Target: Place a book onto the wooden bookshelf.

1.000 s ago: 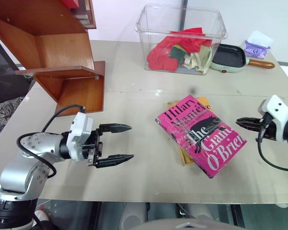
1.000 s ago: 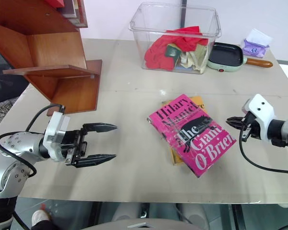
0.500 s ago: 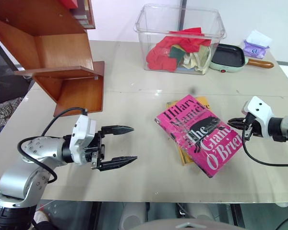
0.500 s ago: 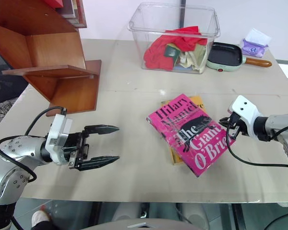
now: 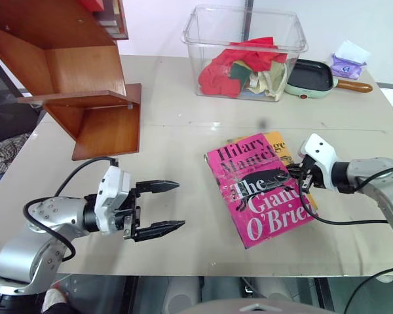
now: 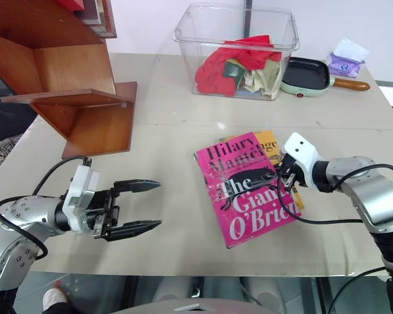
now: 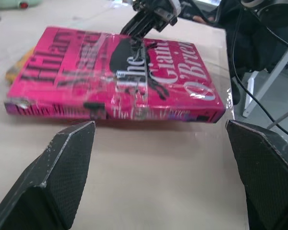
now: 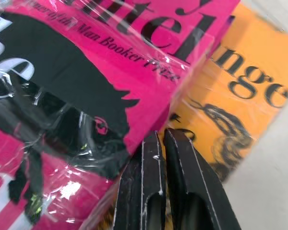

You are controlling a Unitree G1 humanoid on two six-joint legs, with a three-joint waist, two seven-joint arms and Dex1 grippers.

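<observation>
The pink book (image 5: 259, 196) lies flat on the table, partly on top of a yellow-orange book (image 5: 281, 147). My right gripper (image 5: 293, 173) is shut, its tips pressed against the pink book's right edge where the two books meet (image 8: 161, 136). My left gripper (image 5: 167, 206) is open and level, a hand's width left of the book with nothing between its fingers (image 7: 57, 177). Looking along the left gripper, the book's spine (image 7: 115, 110) faces it. The wooden bookshelf (image 5: 85, 72) stands at the table's far left.
A clear plastic bin (image 5: 245, 52) of red and green cloths stands at the back centre. A small green pan (image 5: 314, 77) and a tissue pack (image 5: 350, 62) lie at the back right. The table's front edge (image 5: 196, 271) runs just below both grippers.
My right gripper has moved left to the book's edge. The pink book has slid and turned leftward over the orange one. The left gripper has barely moved.
</observation>
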